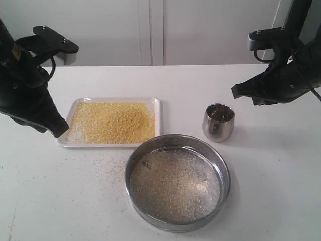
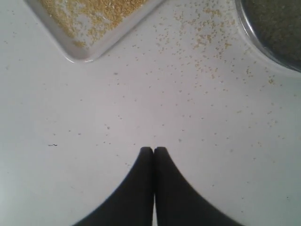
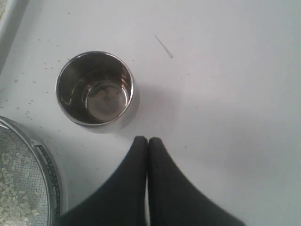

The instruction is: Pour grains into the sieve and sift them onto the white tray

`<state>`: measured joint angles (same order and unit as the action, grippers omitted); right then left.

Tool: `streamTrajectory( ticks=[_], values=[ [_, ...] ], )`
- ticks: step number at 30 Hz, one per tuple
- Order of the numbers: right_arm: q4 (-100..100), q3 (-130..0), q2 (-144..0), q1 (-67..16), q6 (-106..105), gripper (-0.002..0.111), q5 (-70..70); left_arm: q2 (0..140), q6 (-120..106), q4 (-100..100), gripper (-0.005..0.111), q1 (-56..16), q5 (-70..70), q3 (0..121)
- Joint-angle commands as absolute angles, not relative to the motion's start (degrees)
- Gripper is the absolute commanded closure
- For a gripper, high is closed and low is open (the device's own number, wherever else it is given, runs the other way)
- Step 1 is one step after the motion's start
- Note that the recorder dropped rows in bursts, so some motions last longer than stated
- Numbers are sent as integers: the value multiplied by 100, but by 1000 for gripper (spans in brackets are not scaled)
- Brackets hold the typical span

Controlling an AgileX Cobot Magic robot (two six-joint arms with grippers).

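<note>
Left gripper: jaws pressed together on nothing, poised above the table, just beside the nearest corner of the white tray. Right gripper: likewise closed and empty, raised above the table, with the upright steel cup close beyond its tips and empty but for a few specks. Fine golden grains spread over most of the tray, just past the left fingertips. Coarser off-white grains lying on the mesh of the sieve, set flat on the table between the two grippers, nearer the right one, just beside both the tray's corner and the cup. Stray grains scattered on the bare table between the left gripper and the sieve. Judged stage: pouring and sifting apparently complete, fractions separated, only a clean withdrawal left. For that step: keep both grippers closed and high; draw each one back along its own side, away from the steel cup and the sieve wall; give the tray corner beside the left tips a wide berth, given the risk of spilling fine grains at the slightest nudge; avoid dragging the tips through the stray grains.
</note>
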<state>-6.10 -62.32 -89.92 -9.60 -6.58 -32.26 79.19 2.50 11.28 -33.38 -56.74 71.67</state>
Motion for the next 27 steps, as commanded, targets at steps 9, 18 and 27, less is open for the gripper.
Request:
streamTrajectory(
  ticks=[9,18,27],
  values=[
    [-590,-6260,-8978,-913,-653,108,-3159,6136,275,1168,107,-3330,-3811,6364],
    [-590,-6260,-8978,-913,-653,108,-3159,5091,275,1090,107,-3128,-3303,5505],
    [-590,-6260,-8978,-913,-653,108,-3159,3623,298,759,107,-2005,-2659,4352]
  ],
)
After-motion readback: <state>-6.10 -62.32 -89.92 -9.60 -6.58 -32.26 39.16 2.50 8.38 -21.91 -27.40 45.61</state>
